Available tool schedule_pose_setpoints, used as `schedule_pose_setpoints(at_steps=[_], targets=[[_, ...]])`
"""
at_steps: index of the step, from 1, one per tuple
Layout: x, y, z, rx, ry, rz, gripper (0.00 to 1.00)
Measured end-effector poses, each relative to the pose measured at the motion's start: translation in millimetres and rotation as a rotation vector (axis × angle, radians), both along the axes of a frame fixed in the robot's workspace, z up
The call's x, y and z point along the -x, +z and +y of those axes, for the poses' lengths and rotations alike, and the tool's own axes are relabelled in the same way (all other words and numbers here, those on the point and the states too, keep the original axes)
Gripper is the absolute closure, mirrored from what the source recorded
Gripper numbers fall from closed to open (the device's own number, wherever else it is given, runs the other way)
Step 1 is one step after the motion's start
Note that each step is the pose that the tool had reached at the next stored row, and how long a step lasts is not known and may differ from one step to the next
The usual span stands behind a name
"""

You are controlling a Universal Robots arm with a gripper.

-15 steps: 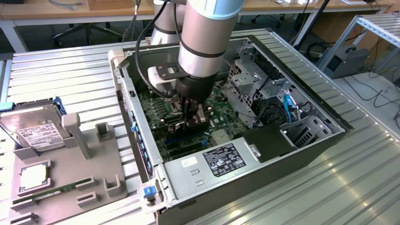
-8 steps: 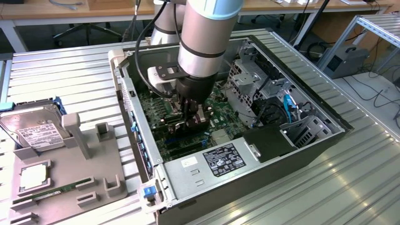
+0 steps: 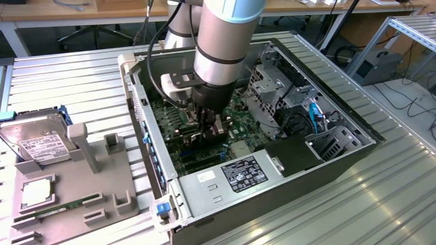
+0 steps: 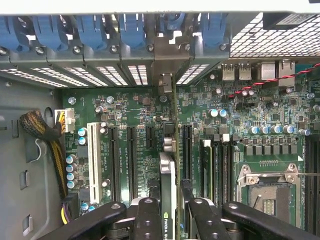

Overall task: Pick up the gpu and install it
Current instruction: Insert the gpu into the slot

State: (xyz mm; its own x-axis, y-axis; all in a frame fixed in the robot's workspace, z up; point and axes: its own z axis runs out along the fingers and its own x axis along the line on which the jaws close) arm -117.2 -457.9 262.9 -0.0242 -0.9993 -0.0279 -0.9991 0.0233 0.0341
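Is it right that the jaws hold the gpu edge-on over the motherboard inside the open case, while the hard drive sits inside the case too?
Not quite. The hard drive lies outside the case, on the grey holder at the exterior view's left. The rest stands: the wrist view shows the gripper clamping the gpu edge-on over the motherboard.

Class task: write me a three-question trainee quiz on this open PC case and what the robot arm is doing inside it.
1. True or false: the gripper is shut on the gpu.
2. Where is the gpu? A) on the grey tray B) upright over the motherboard C) on the floor
3. Fill in: the hard drive lies ____ the case.

Key: 1 true; 2 B; 3 outside
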Motion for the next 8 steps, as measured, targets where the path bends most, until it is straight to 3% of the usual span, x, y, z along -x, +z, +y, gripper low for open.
schedule_pose_setpoints(at_steps=[8], targets=[[0.1, -0.1, 0.1, -0.0003, 0.0, -0.0001, 0.72]])
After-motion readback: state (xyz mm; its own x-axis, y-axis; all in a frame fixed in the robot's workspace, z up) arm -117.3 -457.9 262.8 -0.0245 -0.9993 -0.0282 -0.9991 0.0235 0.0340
